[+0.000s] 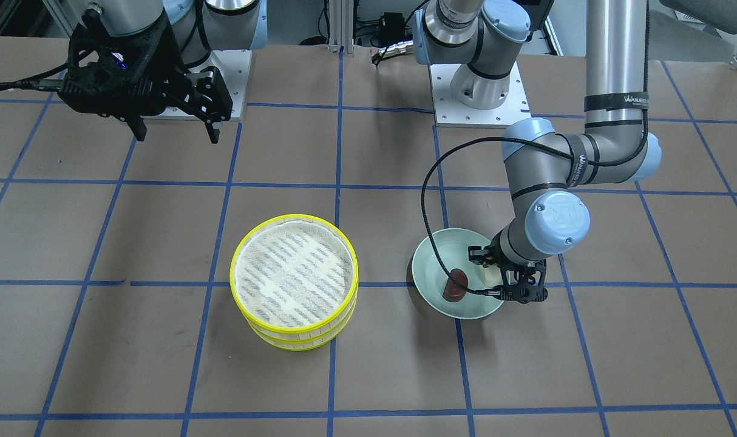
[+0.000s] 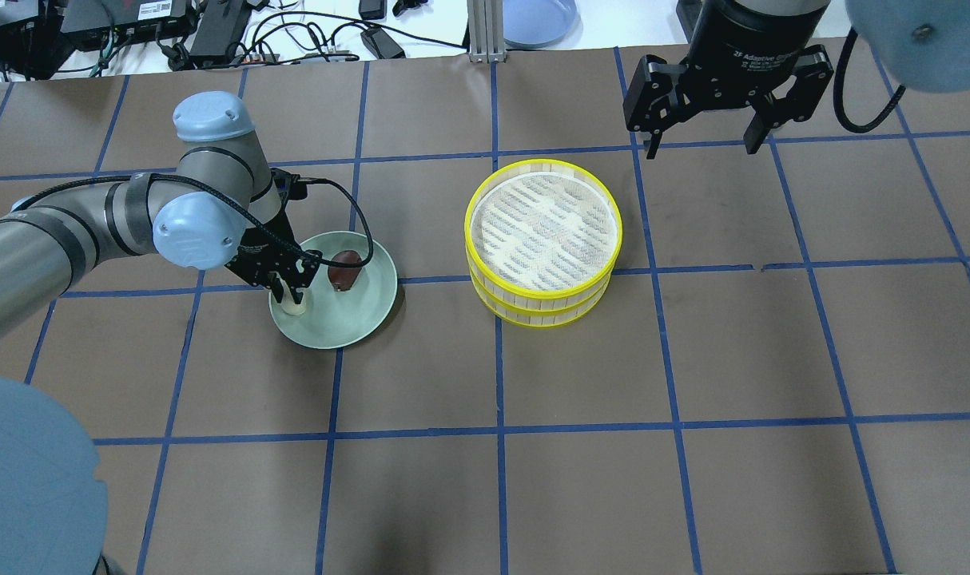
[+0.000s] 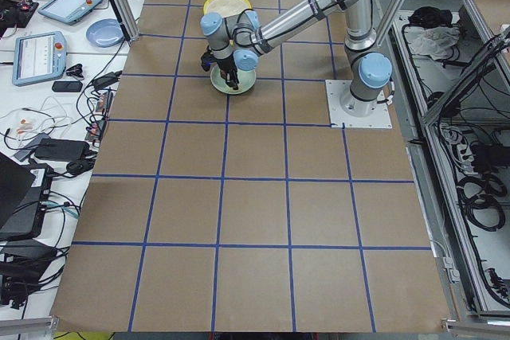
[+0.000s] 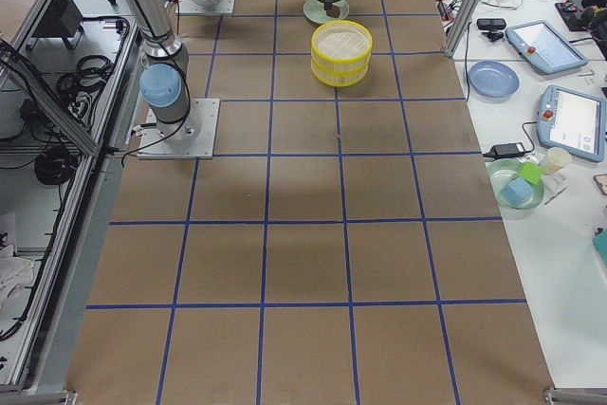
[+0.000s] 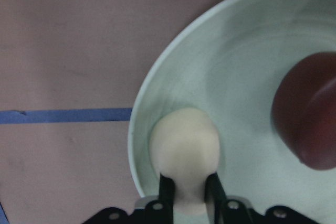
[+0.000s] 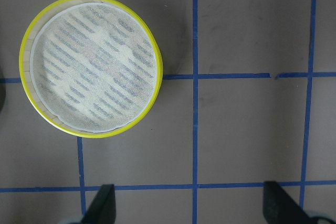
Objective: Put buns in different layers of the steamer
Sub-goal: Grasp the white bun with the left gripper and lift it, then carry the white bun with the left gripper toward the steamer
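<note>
The cream-white bun (image 5: 184,150) stands in the pale green plate (image 5: 236,77) near its rim. My left gripper (image 5: 189,182) is shut on it, one finger on each side; it also shows in the overhead view (image 2: 293,297). The dark reddish-brown bun (image 2: 345,270) lies free in the same plate (image 2: 357,319). The two steamer layers (image 2: 545,307) are stacked, yellow-rimmed, with nothing on the top mesh. My right gripper (image 2: 705,148) is open and empty, high above the table beyond the steamer.
The table is brown paper with a blue tape grid. A blue plate (image 4: 493,78), tablets and cables lie on the side bench past the table's far edge. The arm bases (image 1: 478,91) stand at the robot's side.
</note>
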### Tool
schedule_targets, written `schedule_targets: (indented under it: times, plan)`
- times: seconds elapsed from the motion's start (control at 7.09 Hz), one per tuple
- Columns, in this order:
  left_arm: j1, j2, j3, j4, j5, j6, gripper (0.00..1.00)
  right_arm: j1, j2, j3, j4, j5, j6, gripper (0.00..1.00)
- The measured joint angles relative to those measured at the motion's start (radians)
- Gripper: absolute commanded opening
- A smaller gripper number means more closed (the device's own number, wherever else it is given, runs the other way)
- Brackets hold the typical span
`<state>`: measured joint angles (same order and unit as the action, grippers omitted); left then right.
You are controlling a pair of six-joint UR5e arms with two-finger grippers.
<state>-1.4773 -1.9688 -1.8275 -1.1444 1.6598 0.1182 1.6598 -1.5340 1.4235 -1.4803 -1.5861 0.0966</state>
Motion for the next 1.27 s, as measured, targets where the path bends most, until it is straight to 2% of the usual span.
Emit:
schedule_targets:
  times: [0.56, 0.85, 0.99, 1.27]
  plan:
    - [-0.005, 0.060, 0.025, 0.013, 0.005, -0.004, 0.05, 0.000, 0.000, 0.000, 0.000, -0.001, 0.000, 1.00]
    - [-0.042, 0.114, 0.076, -0.005, -0.007, -0.017, 0.05, 0.000, 0.000, 0.000, -0.001, -0.002, 0.000, 1.00]
    - [-0.085, 0.134, 0.093, -0.015, -0.023, -0.059, 0.06, 0.000, 0.000, 0.000, 0.000, -0.003, 0.000, 1.00]
    - [-0.183, 0.149, 0.114, -0.015, -0.133, -0.128, 0.06, 0.000, 0.000, 0.000, 0.000, -0.003, 0.000, 1.00]
